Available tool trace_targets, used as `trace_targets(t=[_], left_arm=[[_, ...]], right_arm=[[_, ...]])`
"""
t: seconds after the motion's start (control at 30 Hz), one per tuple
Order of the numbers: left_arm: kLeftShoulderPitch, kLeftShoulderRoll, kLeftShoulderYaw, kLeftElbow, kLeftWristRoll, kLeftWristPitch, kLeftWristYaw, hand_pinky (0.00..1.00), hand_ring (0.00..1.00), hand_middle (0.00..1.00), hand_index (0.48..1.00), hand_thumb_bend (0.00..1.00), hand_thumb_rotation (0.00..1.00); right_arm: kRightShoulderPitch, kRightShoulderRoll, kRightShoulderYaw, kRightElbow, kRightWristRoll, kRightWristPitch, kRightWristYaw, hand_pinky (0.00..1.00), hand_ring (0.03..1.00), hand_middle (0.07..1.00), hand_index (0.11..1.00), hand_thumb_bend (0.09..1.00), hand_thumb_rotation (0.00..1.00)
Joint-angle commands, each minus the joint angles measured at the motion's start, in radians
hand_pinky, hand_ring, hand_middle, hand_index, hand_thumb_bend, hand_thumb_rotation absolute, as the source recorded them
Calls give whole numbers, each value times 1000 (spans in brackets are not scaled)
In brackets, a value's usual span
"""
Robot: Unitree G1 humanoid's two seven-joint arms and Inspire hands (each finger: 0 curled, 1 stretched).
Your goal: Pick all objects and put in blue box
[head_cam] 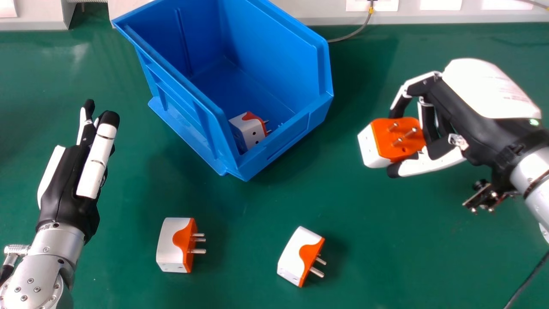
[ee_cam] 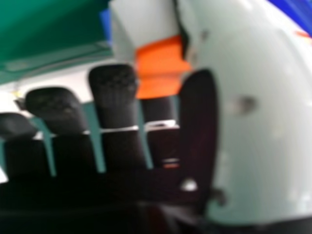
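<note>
Orange-and-white plug adapter [head_cam: 398,138] w/ metal pins, pinched b/w R hand's [head_cam: 446,116] curled fingers & thumb; L hand [head_cam: 70,184] open, fingers straight, above worktop [head_cam: 240,257].

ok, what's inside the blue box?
One white-and-orange plug adapter, in the near corner of the blue box. The box's front wall hides the adapter's lower part, and some of the floor right behind that wall is covered too.
</note>
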Motion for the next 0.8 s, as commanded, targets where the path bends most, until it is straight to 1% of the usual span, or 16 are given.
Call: trace_targets(t=[0.0, 0.1, 0.13, 0.17, 0.23, 0.27, 0.33, 0.37, 0.43, 0.47, 0.53, 0.63, 0.67, 0.77], left_arm=[[-22, 12, -4, 2, 13, -31, 5, 1000, 1000, 1000, 1000, 571, 940], [-30, 11, -9, 17, 22, -44, 9, 1000, 1000, 1000, 1000, 573, 941], [-32, 10, -10, 20, 24, -44, 10, 1000, 1000, 1000, 1000, 576, 941], [-36, 10, -10, 25, 24, -43, 11, 1000, 1000, 1000, 1000, 577, 941], [-46, 8, -9, 34, 22, -24, 19, 1000, 1000, 1000, 1000, 560, 944], [-45, 3, -10, 19, 20, -1, 28, 1000, 1000, 1000, 1000, 560, 944], [-41, -4, -13, -8, 18, 31, 43, 1000, 1000, 1000, 1000, 522, 949], [-34, -10, -17, -34, 17, 47, 50, 1000, 1000, 1000, 1000, 522, 949], [-24, -14, -21, -68, 13, 71, 57, 1000, 1000, 1000, 1000, 509, 952], [-21, -17, -23, -80, 12, 78, 59, 1000, 1000, 1000, 1000, 497, 955], [-22, -20, -26, -81, 15, 79, 61, 1000, 1000, 1000, 1000, 490, 956], [-22, -18, -29, -74, 27, 69, 62, 1000, 1000, 1000, 1000, 483, 954], [-22, -18, -29, -72, 28, 66, 62, 1000, 1000, 1000, 1000, 483, 954], [-21, -18, -28, -63, 25, 57, 58, 1000, 1000, 1000, 1000, 481, 955]], right_arm=[[-24, 31, -17, -50, 21, -3, -16, 70, 114, 167, 469, 488, 154], [-59, 81, 8, -48, 22, -13, -31, 51, 95, 151, 469, 488, 153], [-75, 97, 17, -39, 19, -18, -38, 44, 88, 145, 469, 488, 152], [-91, 111, 24, -28, 15, -23, -45, 38, 83, 140, 469, 488, 151], [-128, 138, 40, 6, 6, -37, -67, 30, 76, 133, 469, 489, 150], [-159, 159, 54, 34, -5, -42, -87, 30, 76, 133, 469, 489, 150], [-198, 184, 70, 71, -21, -51, -113, 26, 71, 129, 469, 489, 150], [-220, 197, 79, 92, -29, -54, -124, 26, 71, 129, 469, 489, 150], [-252, 215, 93, 123, -42, -56, -140, 24, 69, 126, 469, 489, 151], [-279, 229, 102, 150, -49, -56, -151, 21, 67, 124, 469, 489, 151], [-336, 258, 123, 209, -68, -55, -174, 20, 65, 122, 469, 489, 151], [-425, 298, 154, 310, -95, -57, -211, 18, 63, 121, 470, 488, 152], [-454, 310, 162, 346, -104, -58, -224, 18, 63, 121, 470, 488, 152], [-563, 356, 193, 492, -124, -64, -277, 20, 63, 124, 469, 488, 153]])
